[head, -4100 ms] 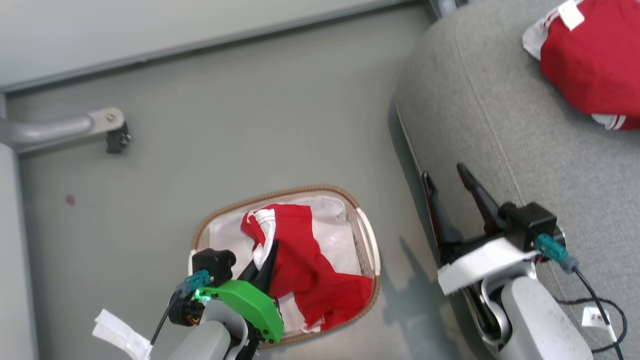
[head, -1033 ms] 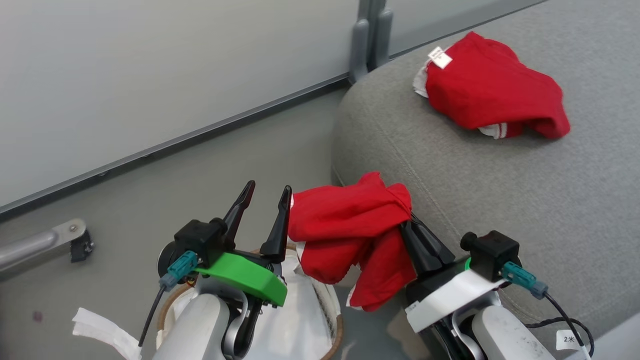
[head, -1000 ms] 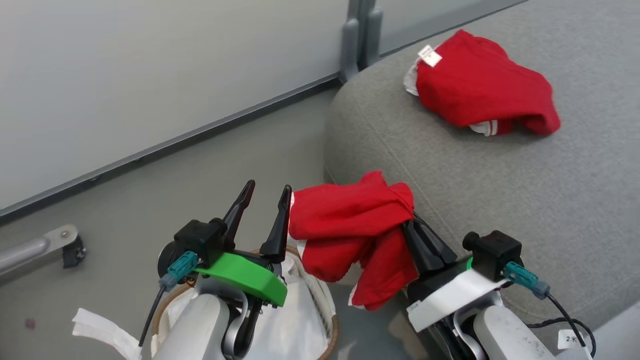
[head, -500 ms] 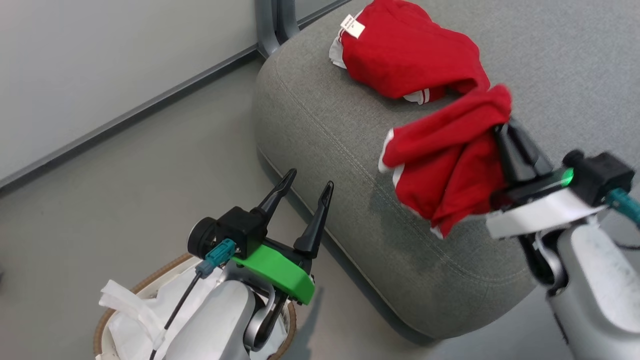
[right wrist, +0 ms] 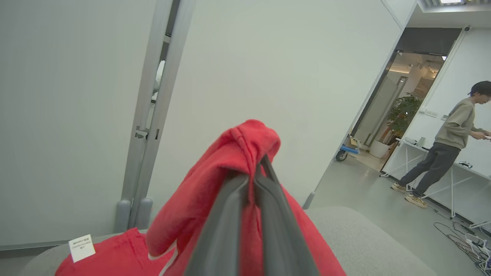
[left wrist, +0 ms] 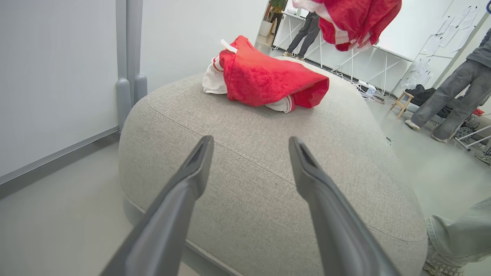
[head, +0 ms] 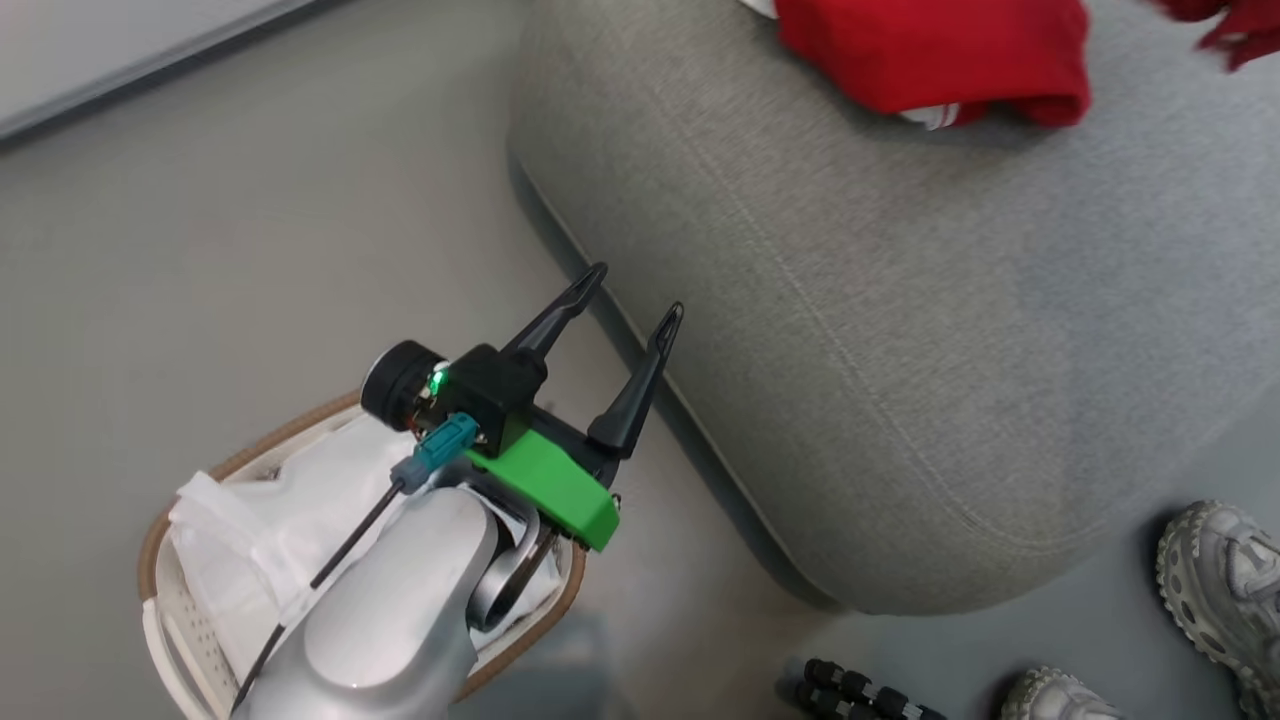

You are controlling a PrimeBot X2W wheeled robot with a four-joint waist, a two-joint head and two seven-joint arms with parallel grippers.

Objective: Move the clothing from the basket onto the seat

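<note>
Closest to me, my left pincer (head: 638, 290) hangs above the laundry basket (head: 152, 525). Its two dark fingers are spread wide apart with nothing between them. It points toward the couch and looks idle, likely because the basket has little left to give. The basket stands on the floor just beside the couch's rounded corner, which makes for a short carry. Inside I see the crumpled white liner (head: 290, 490). My own forearm covers part of the inside, so I cannot be sure no red cloth lies under it.

Next comes the grey couch (head: 900, 320), broad and bare at its near end. Farther along its top a heaped red jersey (left wrist: 264, 78) rests, with white trim at its edge and a small white label (right wrist: 81, 247) turned up.

My right pincer (right wrist: 257, 168) is clamped tight on a second red jersey (right wrist: 230, 153). It pinches a bunched fold, so the rest drapes down both sides of the fingers. This jersey hangs in the air above the couch, near the resting one and high enough, I judge, to clear that heap before release.

A person's grey shoe (head: 1220, 590) stands on the floor by the couch's near end, close to where my right arm works. A dark ridged object (head: 860, 690) lies beside it. Beyond the couch rises a grey partition post (left wrist: 128, 57), and far off a person (right wrist: 448, 142) stands at a white table.
</note>
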